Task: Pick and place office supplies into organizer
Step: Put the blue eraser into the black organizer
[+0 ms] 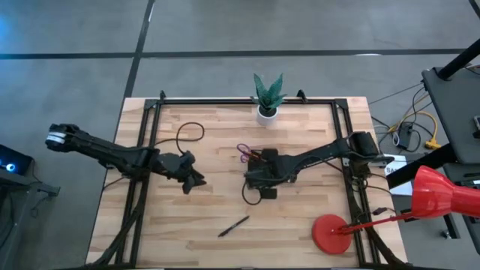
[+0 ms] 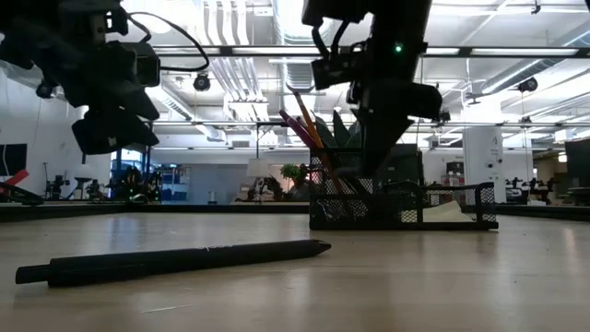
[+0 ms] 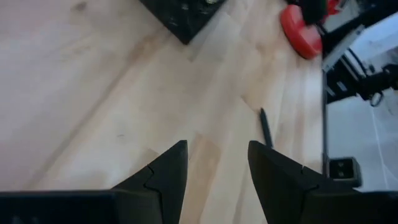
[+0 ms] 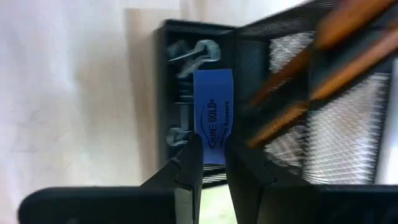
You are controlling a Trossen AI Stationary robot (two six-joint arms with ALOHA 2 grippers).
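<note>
I am holding my right gripper (image 4: pixel 210 163) over the black mesh organizer (image 1: pixel 264 171) at mid-table — fingers nearly closed, pinching a small blue eraser (image 4: pixel 213 117) over the shallow end compartment, orange pens (image 4: pixel 297 68) standing in the tall cup beside it. My left gripper (image 3: pixel 216 171) is hovering partly open and empty; a black pen (image 3: pixel 266 128) lies just ahead of its fingertips.

One black mesh desk organizer (image 1: pixel 264 174) mid-table. One black pen (image 1: pixel 233 226) lying loose on the wood. One blue rectangular eraser block (image 4: pixel 212 117) between the right fingers. One pair of purple-handled scissors (image 1: pixel 244 152). At least two orange pencils (image 4: pixel 311 56) standing in the organizer. One potted green plant (image 1: pixel 268 96). One red round-based lamp (image 1: pixel 333 233). Two dark arms.
</note>
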